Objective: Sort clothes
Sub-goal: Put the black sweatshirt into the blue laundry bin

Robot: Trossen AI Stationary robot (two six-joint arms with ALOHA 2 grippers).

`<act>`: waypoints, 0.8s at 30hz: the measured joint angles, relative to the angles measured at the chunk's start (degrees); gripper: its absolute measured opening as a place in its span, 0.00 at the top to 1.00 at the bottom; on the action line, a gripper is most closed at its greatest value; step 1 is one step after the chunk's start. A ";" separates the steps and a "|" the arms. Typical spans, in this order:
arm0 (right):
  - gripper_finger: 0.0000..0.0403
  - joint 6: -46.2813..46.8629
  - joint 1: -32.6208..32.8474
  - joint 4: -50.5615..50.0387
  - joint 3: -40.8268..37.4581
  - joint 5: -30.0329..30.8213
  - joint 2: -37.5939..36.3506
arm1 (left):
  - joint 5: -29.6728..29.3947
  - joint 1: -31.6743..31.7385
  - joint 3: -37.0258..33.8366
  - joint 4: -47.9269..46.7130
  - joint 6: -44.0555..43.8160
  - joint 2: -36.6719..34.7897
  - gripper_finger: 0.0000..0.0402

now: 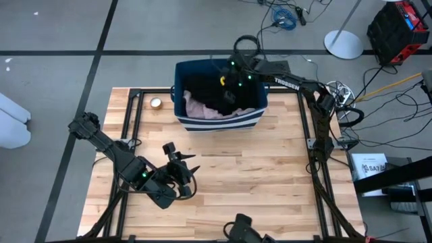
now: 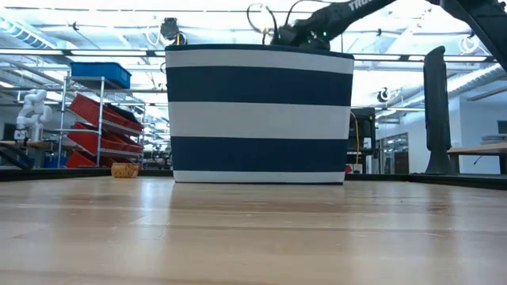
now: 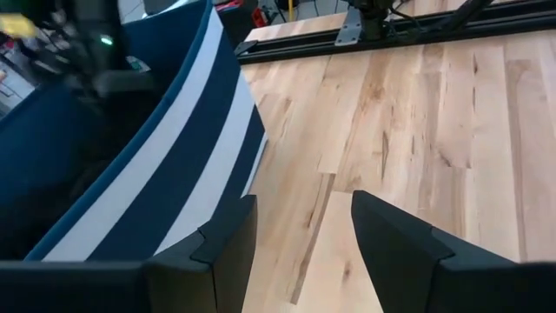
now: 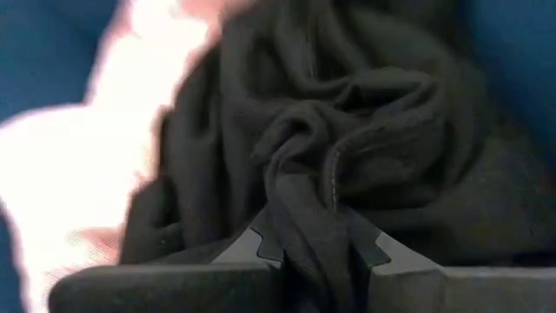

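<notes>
Right gripper (image 4: 314, 248) down in the bin (image 1: 251, 120), pinching a black garment (image 4: 347, 148)

I've got that arm reaching over the bin's right rim; the left gripper (image 1: 190, 173) idles in front of the bin, its 2 fingers apart.

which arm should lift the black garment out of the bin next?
Right. Its hand is already in the bin, shut on the black garment. The left hand hangs open over bare table.
</notes>
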 joint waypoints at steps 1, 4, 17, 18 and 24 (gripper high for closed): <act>0.91 -0.35 -0.04 -0.89 -1.14 1.25 0.00 | 0.00 -0.12 0.00 0.00 -0.35 0.00 0.50; 0.91 -1.75 -0.09 -4.04 -3.61 4.81 -0.01 | 0.00 -0.09 0.00 0.04 -1.22 0.00 0.50; 0.82 -4.13 -0.06 -8.65 -3.37 9.58 0.07 | -0.03 2.15 0.00 3.57 -1.22 0.00 0.50; 0.80 -4.45 -0.06 -9.44 -2.43 9.60 0.12 | -0.02 2.32 0.00 3.67 -1.22 0.01 0.50; 0.65 -5.42 0.28 -14.95 4.24 10.15 0.18 | 0.02 2.98 0.00 4.02 -1.20 0.02 0.50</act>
